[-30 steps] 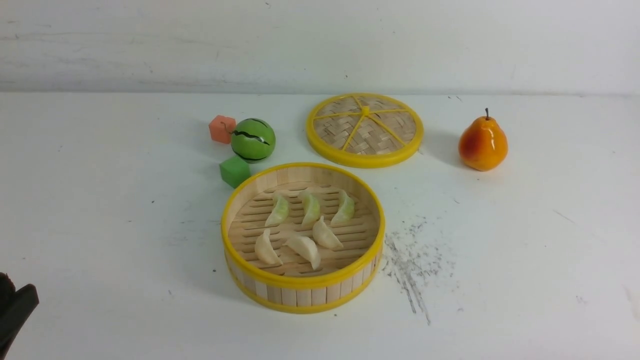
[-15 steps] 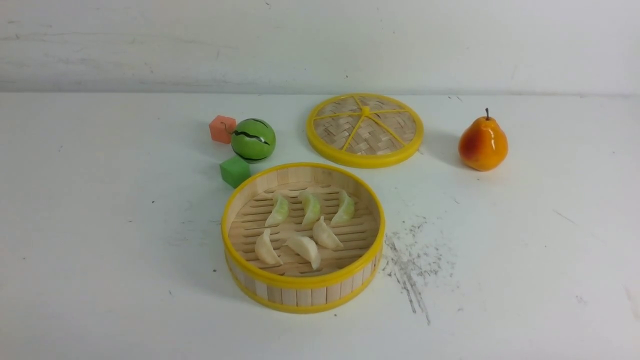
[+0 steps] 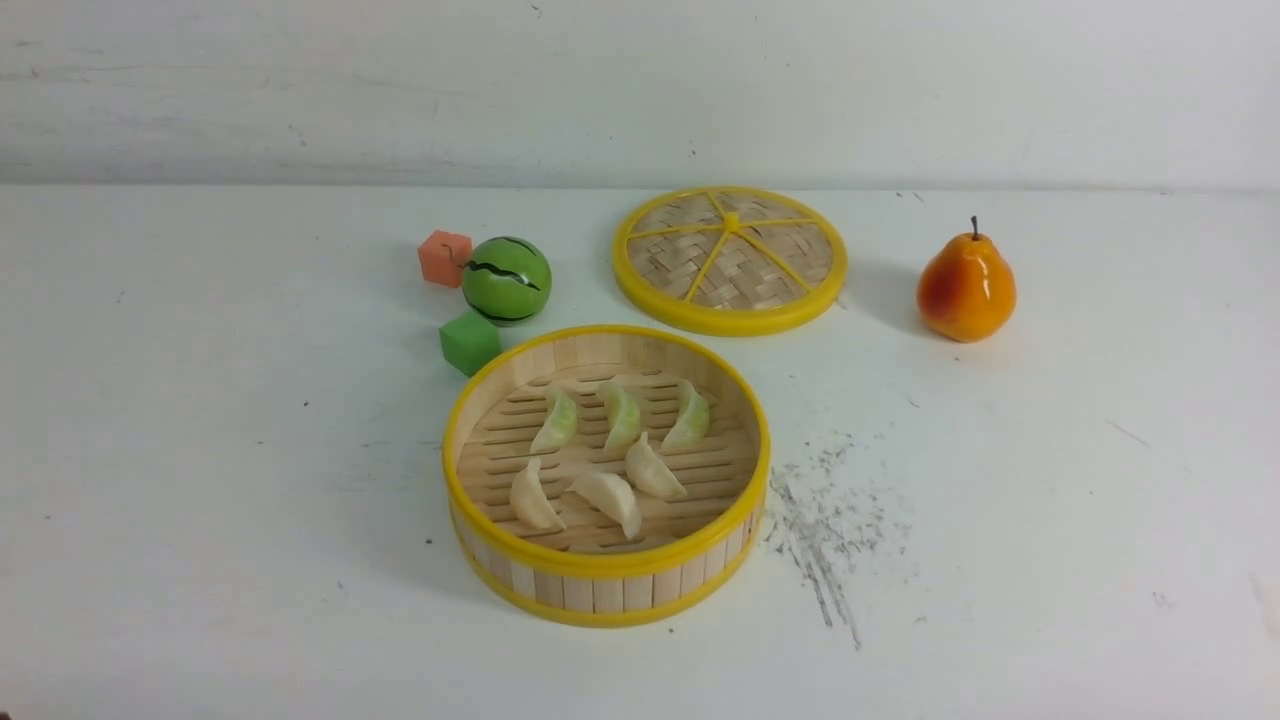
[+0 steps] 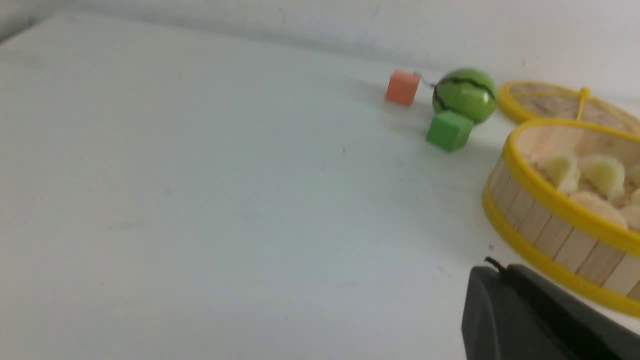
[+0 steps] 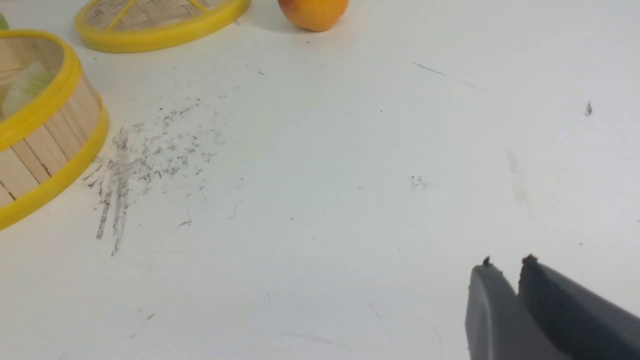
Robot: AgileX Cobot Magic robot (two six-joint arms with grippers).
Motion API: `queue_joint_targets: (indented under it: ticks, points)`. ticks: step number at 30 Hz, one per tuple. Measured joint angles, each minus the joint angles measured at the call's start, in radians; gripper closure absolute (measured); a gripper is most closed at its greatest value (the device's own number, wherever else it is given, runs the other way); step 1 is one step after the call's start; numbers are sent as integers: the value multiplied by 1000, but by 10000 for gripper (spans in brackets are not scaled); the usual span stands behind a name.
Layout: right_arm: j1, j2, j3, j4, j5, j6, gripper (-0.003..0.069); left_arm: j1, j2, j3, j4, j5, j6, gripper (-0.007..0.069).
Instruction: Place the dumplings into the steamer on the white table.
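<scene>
Six small crescent-shaped pleated toy dumplings (image 3: 600,455), three pale green and three cream-white, are seen lying inside the round shallow steamer (image 3: 606,590) of pale wooden slats with yellow rims, the green ones in a row toward the far wall and the white ones nearer the front. The steamer is set near the middle of the scuffed white tabletop (image 3: 200,450), beside a patch of dark grey specks (image 3: 825,530). Just beyond it a flat woven yellow-rimmed lid (image 3: 730,258) is laid, with a small green cube (image 3: 469,342), a green striped ball (image 3: 506,280) and a small orange cube (image 3: 444,257) grouped to its left and a glossy orange pear (image 3: 966,287) well apart to the right. The left claw (image 4: 492,272) is shown pressed fully together and empty, raised well above the tabletop, well to the left of the steamer; the right claw (image 5: 506,265) is held at a narrow gap, gripping nothing, well clear of the steamer. No dumpling is left outside, so the loading is judged complete. What remains is judged best done by drawing both arms away low and outward, so that the yellow rim is not clipped and the dumplings are left undisturbed.
</scene>
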Motion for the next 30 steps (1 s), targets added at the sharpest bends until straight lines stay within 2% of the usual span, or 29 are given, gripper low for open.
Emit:
queue_joint_targets:
  ticks: [4,7,10,30]
  points:
    - [0,0,0,0,0,0,572,0,0,2,-87,121,103,639]
    - [0,0,0,0,0,0,567,0,0,3,-131,129,218,639]
    - [0,0,0,0,0,0,564,0,0,3,-155,130,265,639]
    - [0,0,0,0,0,0,545,0,0,3,-167,139,200,639]
